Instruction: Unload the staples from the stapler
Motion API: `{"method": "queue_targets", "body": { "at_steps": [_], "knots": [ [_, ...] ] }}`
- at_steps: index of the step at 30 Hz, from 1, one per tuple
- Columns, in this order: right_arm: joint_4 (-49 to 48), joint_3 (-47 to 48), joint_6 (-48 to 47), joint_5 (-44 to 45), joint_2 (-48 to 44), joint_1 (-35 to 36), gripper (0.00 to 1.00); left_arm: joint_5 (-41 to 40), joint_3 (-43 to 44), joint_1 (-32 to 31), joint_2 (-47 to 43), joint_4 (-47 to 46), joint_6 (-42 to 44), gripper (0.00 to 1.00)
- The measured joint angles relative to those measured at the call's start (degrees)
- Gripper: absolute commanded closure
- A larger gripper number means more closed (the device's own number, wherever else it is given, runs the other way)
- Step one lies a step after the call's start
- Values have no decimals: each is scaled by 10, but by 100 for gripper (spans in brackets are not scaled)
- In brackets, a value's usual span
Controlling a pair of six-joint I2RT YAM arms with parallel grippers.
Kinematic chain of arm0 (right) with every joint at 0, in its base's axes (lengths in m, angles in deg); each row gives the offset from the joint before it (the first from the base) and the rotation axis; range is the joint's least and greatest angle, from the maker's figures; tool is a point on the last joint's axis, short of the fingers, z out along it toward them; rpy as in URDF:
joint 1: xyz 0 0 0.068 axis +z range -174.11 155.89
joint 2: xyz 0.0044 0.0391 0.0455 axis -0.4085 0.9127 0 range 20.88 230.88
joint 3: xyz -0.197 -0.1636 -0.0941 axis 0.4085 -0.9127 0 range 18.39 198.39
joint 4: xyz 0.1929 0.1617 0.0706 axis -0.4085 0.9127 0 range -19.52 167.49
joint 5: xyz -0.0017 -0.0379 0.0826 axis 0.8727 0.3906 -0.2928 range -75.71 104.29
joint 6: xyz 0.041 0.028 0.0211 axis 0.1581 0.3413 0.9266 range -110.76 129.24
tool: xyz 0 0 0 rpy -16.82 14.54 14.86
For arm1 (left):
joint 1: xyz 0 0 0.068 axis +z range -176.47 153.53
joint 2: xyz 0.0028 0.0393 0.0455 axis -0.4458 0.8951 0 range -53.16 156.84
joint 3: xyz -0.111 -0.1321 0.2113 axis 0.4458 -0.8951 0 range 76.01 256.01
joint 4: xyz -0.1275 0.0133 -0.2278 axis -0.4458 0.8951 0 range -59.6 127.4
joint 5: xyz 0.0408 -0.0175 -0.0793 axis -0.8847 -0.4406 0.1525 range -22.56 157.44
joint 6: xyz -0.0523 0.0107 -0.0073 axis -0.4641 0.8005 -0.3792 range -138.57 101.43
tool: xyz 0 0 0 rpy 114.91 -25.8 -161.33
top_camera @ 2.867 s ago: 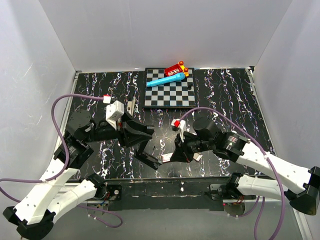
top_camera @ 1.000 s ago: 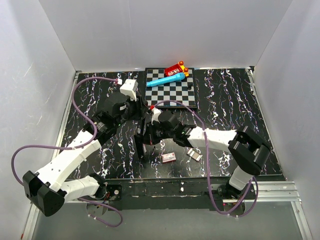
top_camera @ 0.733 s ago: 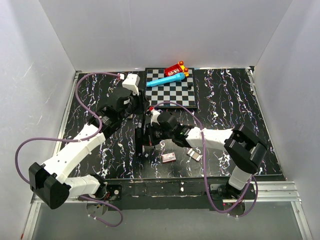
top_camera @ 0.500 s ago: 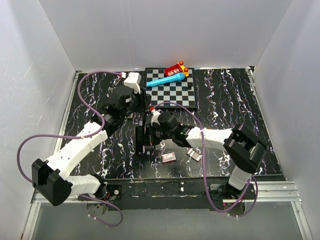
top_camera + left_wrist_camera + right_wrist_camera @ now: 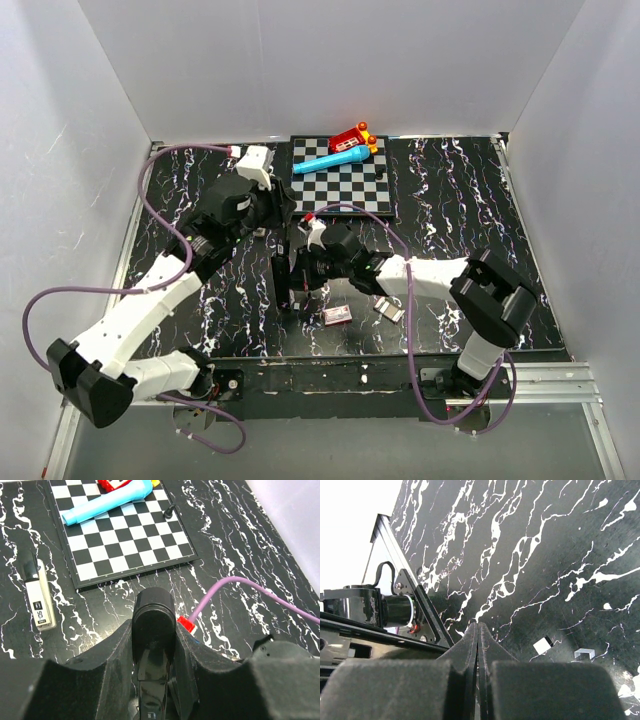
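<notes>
The stapler point(image 5: 152, 640), glossy and black, is held lengthwise between my left gripper's point(image 5: 154, 627) fingers, its rounded end poking out past them. From above it shows as a dark bar point(image 5: 284, 285) below the left gripper point(image 5: 280, 228). My right gripper point(image 5: 298, 280) sits close beside it on the right. Its fingers point(image 5: 478, 626) are pressed flat together with nothing visible between them, and its own view shows the table and part of the frame. Silvery staples point(image 5: 388, 308) lie loose on the table near the front.
A small white-and-red box point(image 5: 337, 314) lies left of the staples. At the back, a chessboard point(image 5: 345, 192) carries a blue pen-shaped toy point(image 5: 330, 158), a red toy point(image 5: 350, 138) and a black pawn point(image 5: 380, 177). A white-and-black oblong point(image 5: 37, 597) lies left of the board.
About three seconds ago both grippers were higher over the table. The left has since carried the stapler back toward the board and the right arm has swung left beside it. Lately only small shifts.
</notes>
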Motion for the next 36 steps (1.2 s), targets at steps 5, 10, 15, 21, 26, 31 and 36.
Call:
{"method": "queue_targets", "body": {
  "at_steps": [5,10,15,21,26,31,36],
  "knots": [
    [13,-1,-3,15,-22,-3,99,4,5,0,-49,25,5,100],
    [54,-1,-18,49,-59,-4,99,5,9,0,-102,53,10,100],
    [120,-1,-43,100,-96,-8,99,2,10,0,-146,73,14,100],
    [198,0,-61,147,-125,-8,99,-11,10,0,-185,88,14,100],
    [235,0,-56,143,-134,-8,99,-24,3,0,-205,91,13,100],
    [220,-6,-24,103,-137,-4,99,-32,-6,0,-214,90,10,100],
    [191,-13,16,68,-137,18,99,-33,-14,0,-214,91,5,100]
  ]
}}
